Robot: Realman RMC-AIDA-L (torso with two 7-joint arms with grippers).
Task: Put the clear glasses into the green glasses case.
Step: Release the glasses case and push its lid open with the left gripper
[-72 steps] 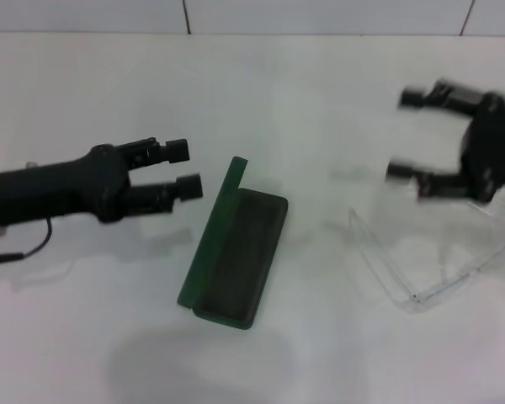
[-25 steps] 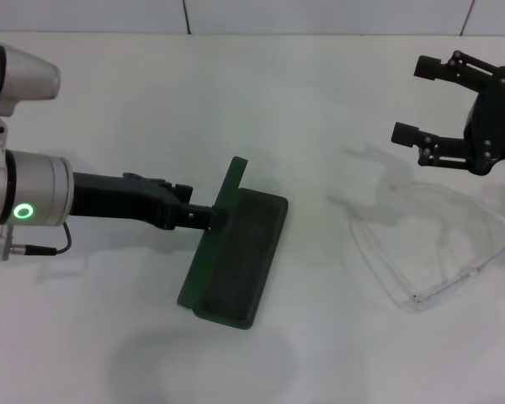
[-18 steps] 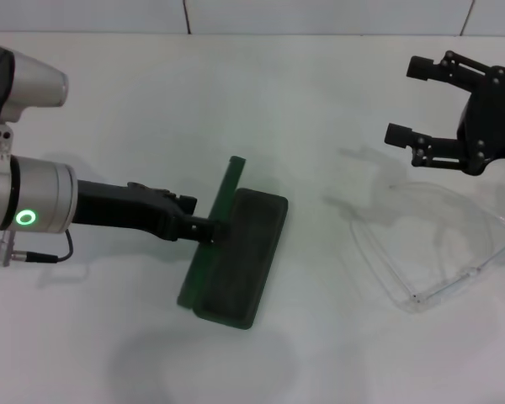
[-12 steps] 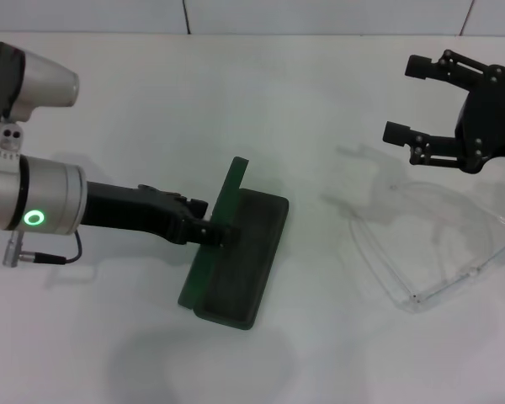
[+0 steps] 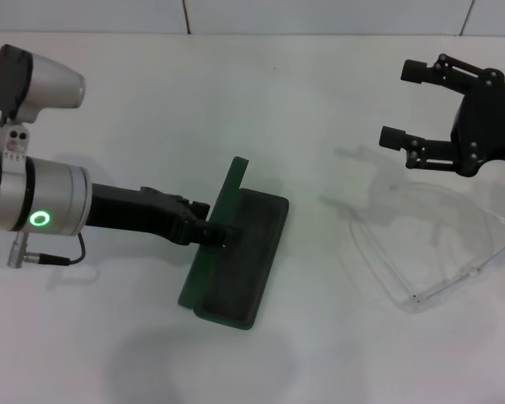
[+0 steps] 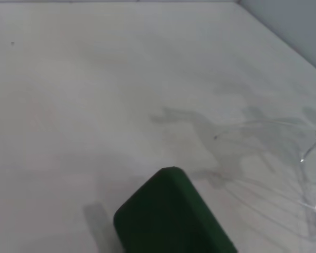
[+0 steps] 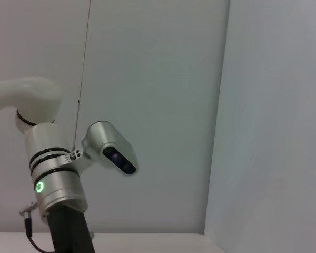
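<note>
Nothing packed yet. Clear glasses (image 5: 442, 244) lying near surface's right edge; green glasses case (image 5: 236, 252) open mid-surface. Left gripper (image 5: 223, 234) at its lid, jaws open; right gripper (image 5: 404, 105) above glasses, jaws apart.

Left arm (image 5: 34, 206) reaches in low from the left, forearm near level, green status ring lit on the wrist. Left gripper (image 5: 223, 234) tip is down at the case (image 5: 236, 257), at the hinge side; its fingers stand apart. Right gripper (image 5: 408, 105) hangs raised at far right, fingers spread wide, pointing left, holding nothing. Left arm also shows upright in the right wrist view.
</note>
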